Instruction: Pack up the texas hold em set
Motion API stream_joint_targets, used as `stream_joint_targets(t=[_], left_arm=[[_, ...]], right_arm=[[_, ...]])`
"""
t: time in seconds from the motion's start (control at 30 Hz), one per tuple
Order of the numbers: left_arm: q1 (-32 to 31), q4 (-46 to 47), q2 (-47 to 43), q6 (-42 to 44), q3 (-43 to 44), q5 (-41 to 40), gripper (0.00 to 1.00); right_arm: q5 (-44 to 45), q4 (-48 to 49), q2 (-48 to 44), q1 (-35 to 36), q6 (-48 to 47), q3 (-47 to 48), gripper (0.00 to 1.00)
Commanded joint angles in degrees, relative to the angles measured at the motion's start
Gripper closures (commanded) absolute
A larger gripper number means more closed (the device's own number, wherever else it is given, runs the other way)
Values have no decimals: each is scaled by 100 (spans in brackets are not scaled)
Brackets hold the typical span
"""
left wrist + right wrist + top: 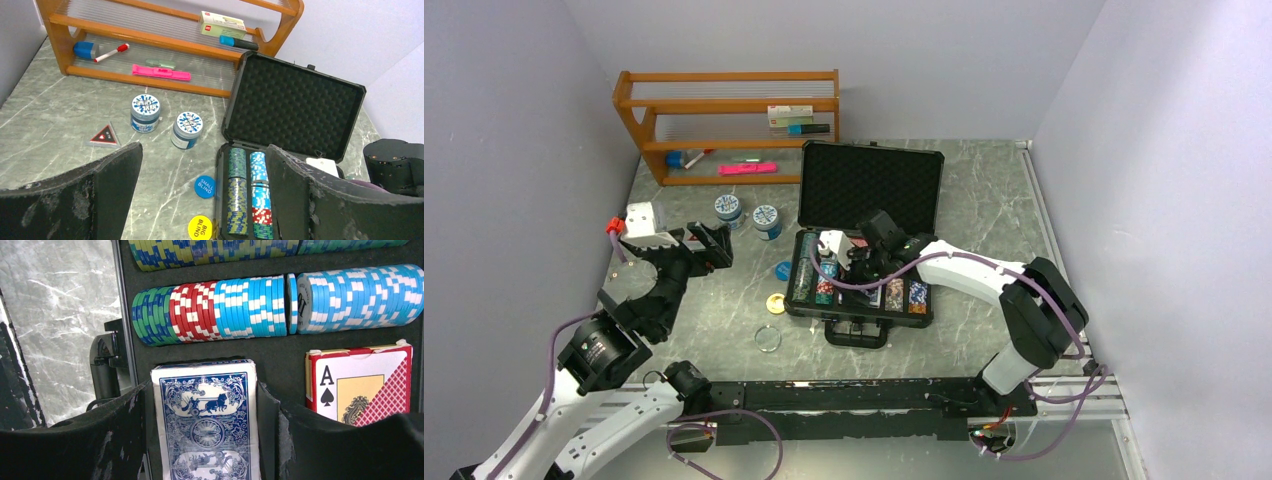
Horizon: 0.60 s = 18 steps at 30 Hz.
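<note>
The black case (871,185) lies open mid-table, foam lid raised. Rows of striped chips (260,307) fill its tray, also visible in the left wrist view (238,200). My right gripper (205,440) is down inside the tray, shut on the blue card deck (205,415), which stands in a slot beside the red deck (362,385). From above, this gripper (859,262) sits over the tray's middle. My left gripper (689,243) hovers open and empty left of the case. On the table by the case lie a blue small-blind button (205,186) and a yellow big-blind button (200,228).
Two blue-and-white tubs (729,209) (766,220) stand left of the case lid. A wooden shelf (724,120) with markers and boxes lines the back. A small triangular marker (103,135) and a clear disc (767,338) lie on the table.
</note>
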Motion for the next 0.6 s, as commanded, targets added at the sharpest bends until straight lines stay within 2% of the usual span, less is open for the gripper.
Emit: stream_joint_targets(t=[0.0,0.3,0.47,0.57], left_arm=[[-12,111,36,-70,35,-102,3],[-12,112,58,-66,18,-135,3],[-16,77,50,-57,21,-171,3],[-12,121,37,-42,-6,-165,3]], right_arm=[[-424,61,74,-22,-151,220,41],[-564,12,209,-21,-220,319,39],[-444,-256,299,-27,-73,477,24],[-494,-104,84,-43,53,380,16]])
